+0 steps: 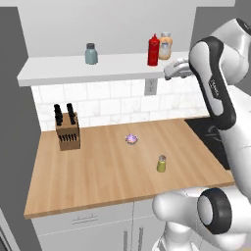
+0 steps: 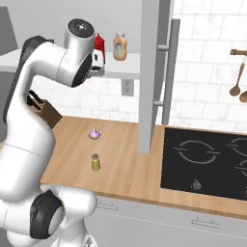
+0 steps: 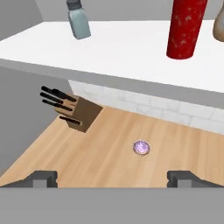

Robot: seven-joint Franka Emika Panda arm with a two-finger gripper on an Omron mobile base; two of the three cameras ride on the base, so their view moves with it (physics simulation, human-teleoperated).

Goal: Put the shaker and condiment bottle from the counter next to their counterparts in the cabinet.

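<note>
The red ribbed squeeze bottle (image 1: pixel 153 50) stands on the white cabinet shelf (image 1: pixel 73 71) beside the orange-tan labelled bottle (image 1: pixel 165 46). The jaws (image 3: pixel 112 177) are apart and empty (close by the bottle), so a careless swing risks toppling it. The olive-yellow shaker (image 1: pixel 161 163) remains on the wooden tabletop (image 1: pixel 98 171).

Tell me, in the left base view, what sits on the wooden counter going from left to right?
Knife block → small purple thing → olive-yellow shaker → black stovetop at the far right.
</note>
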